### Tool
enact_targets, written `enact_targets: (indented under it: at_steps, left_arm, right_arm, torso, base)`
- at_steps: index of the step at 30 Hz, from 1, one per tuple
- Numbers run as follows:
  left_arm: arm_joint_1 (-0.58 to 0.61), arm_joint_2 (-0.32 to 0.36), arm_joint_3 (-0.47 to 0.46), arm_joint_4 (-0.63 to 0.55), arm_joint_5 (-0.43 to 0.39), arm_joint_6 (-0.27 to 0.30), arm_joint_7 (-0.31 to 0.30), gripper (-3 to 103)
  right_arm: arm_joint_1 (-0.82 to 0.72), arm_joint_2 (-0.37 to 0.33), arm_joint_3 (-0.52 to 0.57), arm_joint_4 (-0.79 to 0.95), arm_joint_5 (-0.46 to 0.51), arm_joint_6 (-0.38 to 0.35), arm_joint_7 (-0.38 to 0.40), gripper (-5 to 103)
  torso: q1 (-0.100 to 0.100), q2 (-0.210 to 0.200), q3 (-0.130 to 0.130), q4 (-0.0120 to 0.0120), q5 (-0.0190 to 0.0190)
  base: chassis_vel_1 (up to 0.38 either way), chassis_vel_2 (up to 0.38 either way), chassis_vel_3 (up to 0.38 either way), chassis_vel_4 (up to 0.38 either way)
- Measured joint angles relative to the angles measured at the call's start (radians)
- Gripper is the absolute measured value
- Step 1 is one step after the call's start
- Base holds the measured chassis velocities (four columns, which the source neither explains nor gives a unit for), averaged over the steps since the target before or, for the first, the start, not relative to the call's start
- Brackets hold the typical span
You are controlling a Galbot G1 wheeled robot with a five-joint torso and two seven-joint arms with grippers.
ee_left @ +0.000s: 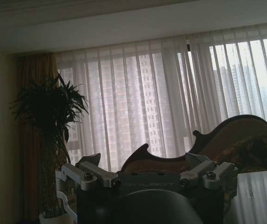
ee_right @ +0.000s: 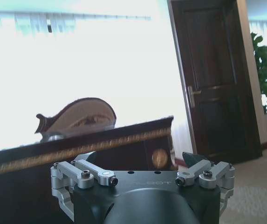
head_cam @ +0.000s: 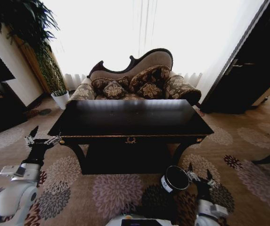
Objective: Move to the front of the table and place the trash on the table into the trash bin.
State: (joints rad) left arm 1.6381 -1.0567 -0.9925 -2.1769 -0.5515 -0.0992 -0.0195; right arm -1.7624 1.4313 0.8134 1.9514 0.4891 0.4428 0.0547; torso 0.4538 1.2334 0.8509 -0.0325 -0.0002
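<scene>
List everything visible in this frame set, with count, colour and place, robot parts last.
table: one, glossy black top, dark wood, centre, directly ahead.
trash bin: one, black, white label, on the carpet before the table's right leg.
sofa: one, patterned, dark-framed, behind the table.
plant: one, green, white pot, far left corner.
door: one, dark wood, right.
left gripper: open, raised at the table's left corner.
right gripper: open, low beside the bin.

Living room: ornate sofa [head_cam: 135, 77], patterned carpet [head_cam: 111, 188], sheer curtains [ee_left: 161, 93].
</scene>
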Motion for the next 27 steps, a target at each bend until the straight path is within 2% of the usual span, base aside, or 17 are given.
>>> enact_targets:
  at_steps: [7, 15, 18, 20, 21, 24, 27]
  left_arm:
    - [0.0, 0.0, 0.0, 0.0, 0.0, 0.0, 0.0, 100]
    - [0.0, 0.0, 0.0, 0.0, 0.0, 0.0, 0.0, 100]
    - [0.0, 0.0, 0.0, 0.0, 0.0, 0.0, 0.0, 100]
    - [0.0, 0.0, 0.0, 0.0, 0.0, 0.0, 0.0, 100]
    - [0.0, 0.0, 0.0, 0.0, 0.0, 0.0, 0.0, 100]
    - [0.0, 0.0, 0.0, 0.0, 0.0, 0.0, 0.0, 100]
    - [0.0, 0.0, 0.0, 0.0, 0.0, 0.0, 0.0, 100]
  right_arm:
    - [-0.016, -0.041, 0.038, 0.155, 0.064, -0.087, 0.011, 100]
    - [0.001, -0.118, 0.042, 0.256, 0.106, -0.142, -0.039, 100]
    - [0.024, -0.164, 0.031, 0.263, 0.125, -0.16, -0.062, 100]
    - [0.053, -0.225, 0.002, 0.249, 0.129, -0.166, -0.084, 100]
    - [0.053, -0.225, 0.002, 0.249, 0.129, -0.166, -0.084, 100]
    - [0.099, -0.306, -0.032, 0.227, 0.121, -0.171, -0.095, 100]
    - [0.124, -0.352, -0.039, 0.228, 0.131, -0.181, -0.093, 100]
  torso:
    - [0.0, 0.0, 0.0, 0.0, 0.0]
    - [0.0, 0.0, 0.0, 0.0, 0.0]
    - [0.0, 0.0, 0.0, 0.0, 0.0]
    - [0.0, 0.0, 0.0, 0.0, -0.0001]
    - [0.0, 0.0, 0.0, 0.0, -0.0001]
    - [0.0, 0.0, 0.0, 0.0002, 0.0001]
    - [0.0, 0.0, 0.0, 0.0002, 0.0]
  base:
    - [0.0, 0.0, 0.0, 0.0]
    - [0.0, 0.0, 0.0, 0.0]
    - [0.0, 0.0, 0.0, 0.0]
    - [0.0, 0.0, 0.0, 0.0]
    - [0.0, 0.0, 0.0, 0.0]
    - [0.0, 0.0, 0.0, 0.0]
    - [0.0, 0.0, 0.0, 0.0]
